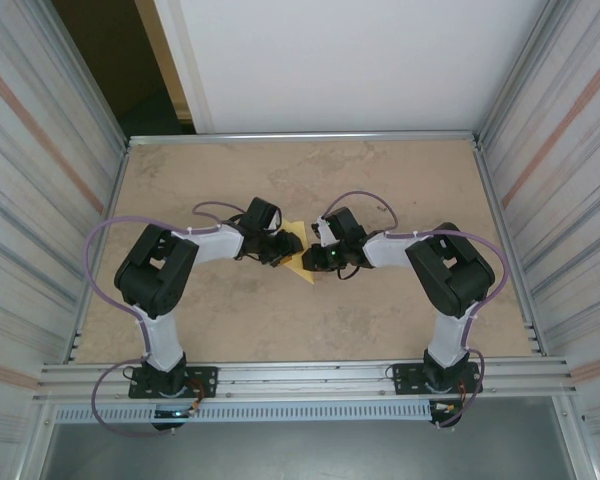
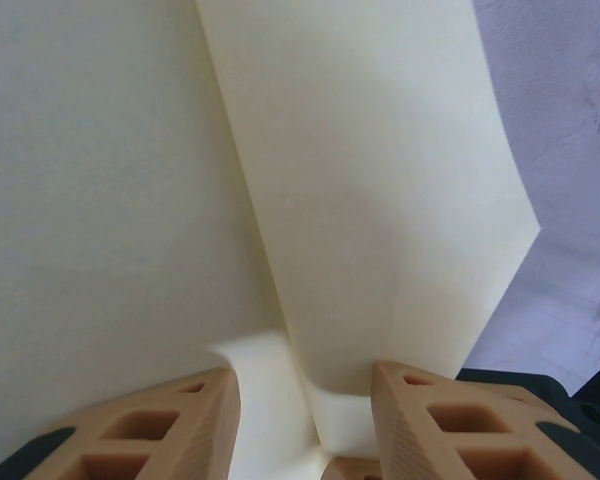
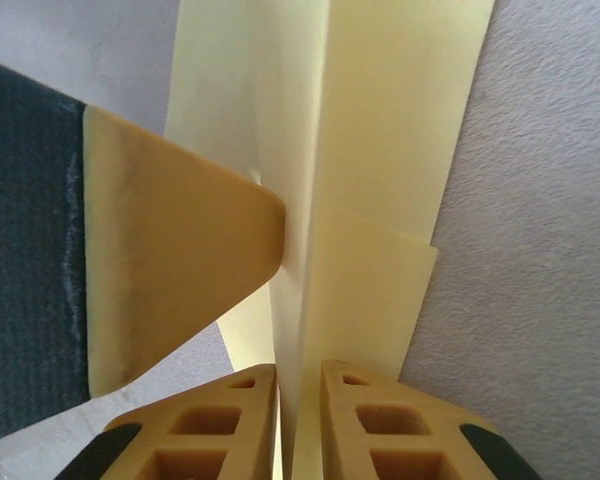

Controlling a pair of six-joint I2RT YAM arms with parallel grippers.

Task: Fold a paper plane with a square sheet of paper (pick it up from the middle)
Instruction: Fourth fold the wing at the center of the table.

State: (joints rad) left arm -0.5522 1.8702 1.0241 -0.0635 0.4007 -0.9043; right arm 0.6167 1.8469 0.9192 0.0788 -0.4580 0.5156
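Nearest, along the table's front edge, a ribbed aluminium rail [image 1: 300, 378] carrying both black arm bases. Rising from these, the left arm [image 1: 160, 280] and the right arm [image 1: 450, 275], black and white segments trailing lilac cables, forearms angled inward toward mid-table.

Between the two wrists, over the mottled beige tabletop [image 1: 380, 180], the thin pale yellow sheet of paper [image 1: 302, 268], already folded lengthwise into layered flaps, one corner pointing toward the near edge.

On the left gripper [image 2: 302, 378], tan ribbed fingers [image 2: 180, 425] standing part-way open, clearly apart. In the gap, a curled fold of the sheet, one flap touching the finger on the right of that view. Cannot tell whether pinched or merely cradled. From the right wrist, one left finger [image 3: 170, 260] pressing its rounded tip against the side of the sheet's central ridge.

On the right gripper [image 3: 298, 372], tan fingers [image 3: 380, 430] set almost together, only a slit between. Running down into that slit but not yet clamped, the sheet's upright folded ridge, with overlapping flaps spreading beyond the fingertips.

Farther back, bare tabletop up to a metal rim, corrugated metal side walls [image 1: 40, 150] left and right, then a white back panel [image 1: 340, 60] with a dark opening [image 1: 110, 60] at far left.
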